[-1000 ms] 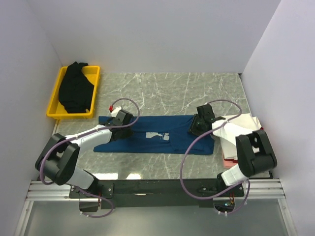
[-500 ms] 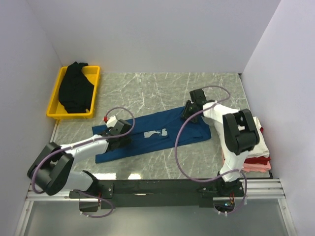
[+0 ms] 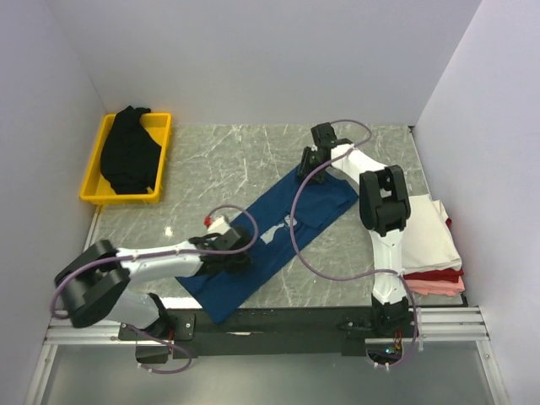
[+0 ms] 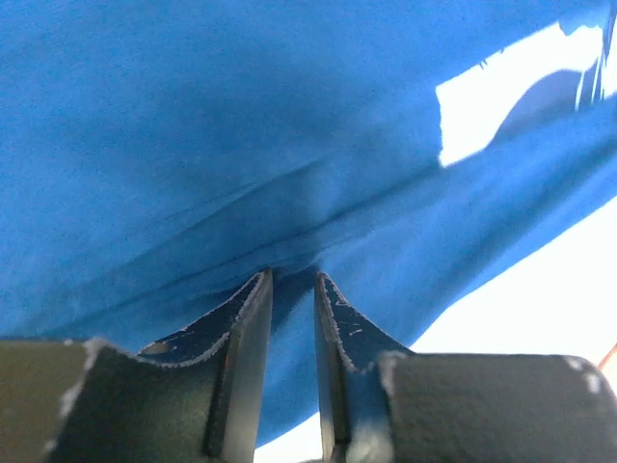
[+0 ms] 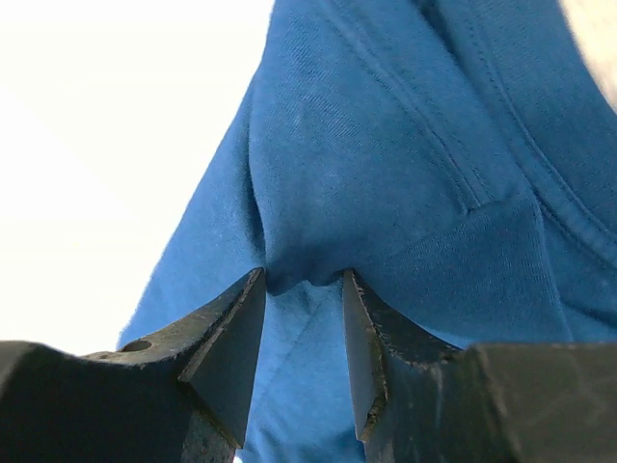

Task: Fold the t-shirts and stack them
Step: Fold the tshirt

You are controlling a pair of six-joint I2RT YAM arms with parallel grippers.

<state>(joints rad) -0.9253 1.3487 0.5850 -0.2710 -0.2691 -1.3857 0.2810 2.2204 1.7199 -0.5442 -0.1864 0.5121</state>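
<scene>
dark blue tee point(image 3: 331, 204) is limp, light. left gripper point(image 4: 292, 280) and right gripper point(image 5: 303, 280) each pinch its cloth at opposite ends, probably the best hold.

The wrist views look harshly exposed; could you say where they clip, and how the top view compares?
Left wrist: background past the dark blue t-shirt blown white at lower right, its pale print clipped too. Right wrist: upper left washed out, yet the weave is crisp. Top external: even and sharp, with a glare patch at the table's near edge.
</scene>
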